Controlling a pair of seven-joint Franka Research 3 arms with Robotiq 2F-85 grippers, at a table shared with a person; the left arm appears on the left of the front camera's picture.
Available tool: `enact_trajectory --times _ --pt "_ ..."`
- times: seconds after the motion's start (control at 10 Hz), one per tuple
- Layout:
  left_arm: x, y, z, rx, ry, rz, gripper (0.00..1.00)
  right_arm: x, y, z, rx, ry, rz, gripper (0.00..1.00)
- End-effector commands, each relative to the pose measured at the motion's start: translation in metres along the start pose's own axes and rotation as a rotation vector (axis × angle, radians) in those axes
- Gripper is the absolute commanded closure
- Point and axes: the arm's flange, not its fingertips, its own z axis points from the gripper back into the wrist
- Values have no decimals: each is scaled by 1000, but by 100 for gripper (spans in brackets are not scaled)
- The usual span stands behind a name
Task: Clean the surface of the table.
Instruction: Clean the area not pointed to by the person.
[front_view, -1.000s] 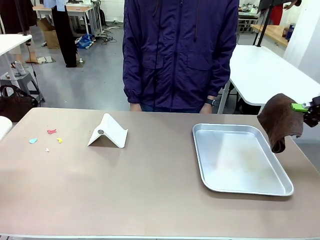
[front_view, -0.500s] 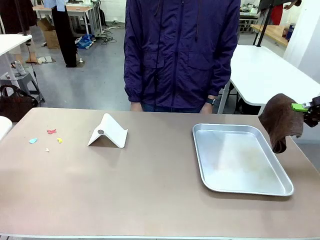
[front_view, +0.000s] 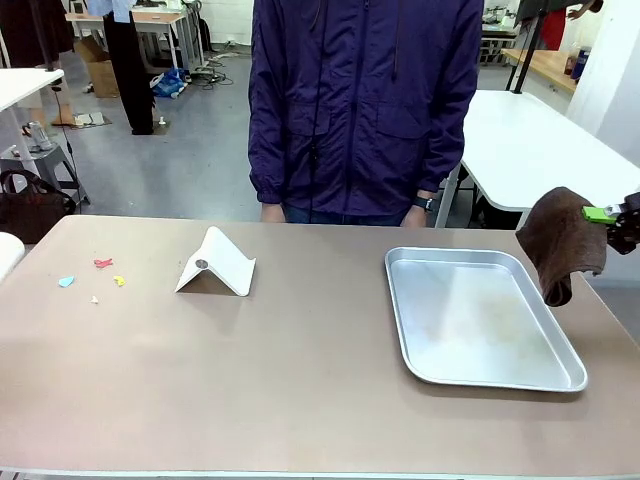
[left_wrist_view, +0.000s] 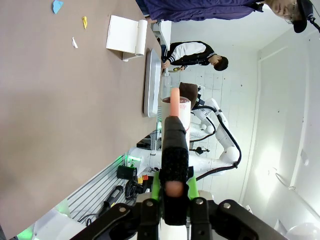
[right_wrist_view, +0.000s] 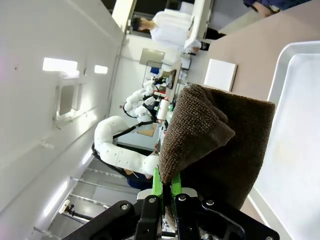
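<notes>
The brownish-taupe table (front_view: 300, 370) carries a few small coloured scraps (front_view: 95, 278) near its left end. At the far right, my right gripper (front_view: 612, 218) is shut on a brown cloth (front_view: 562, 243) that hangs above the table's right edge, beside the tray. In the right wrist view the cloth (right_wrist_view: 215, 130) bulges out from between the shut green pads of my right gripper (right_wrist_view: 165, 189). My left gripper (left_wrist_view: 174, 192) is shut on the black handle of a lint roller with an orange neck and a white roll, held off the table (left_wrist_view: 60, 110). The scraps (left_wrist_view: 80, 25) lie far ahead of it.
A silver metal tray (front_view: 478, 318) lies on the right half of the table. A white folded piece (front_view: 217, 262) stands left of centre. A person in a dark purple jacket (front_view: 360, 100) stands at the far edge. White tables stand behind on both sides.
</notes>
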Motion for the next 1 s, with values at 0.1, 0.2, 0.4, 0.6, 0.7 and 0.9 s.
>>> enact_trajectory --times 0.1,0.2,0.4,0.6,0.7,0.9 --pt "0 -2 -2 -22 -18 -11 100 1 2 1 20 1 25 93" --pt "0 -2 -2 -22 -18 -11 100 1 2 1 20 1 25 93" --pt "0 0 0 0 0 0 78 1 2 1 20 1 25 93" --pt "1 -12 -8 173 -117 -79 78 1 2 1 20 1 25 93" --pt "4 -19 -10 246 -184 -124 78 1 2 1 20 1 25 93" --pt "18 -28 -15 361 -314 -179 98 1 2 1 20 1 25 93"
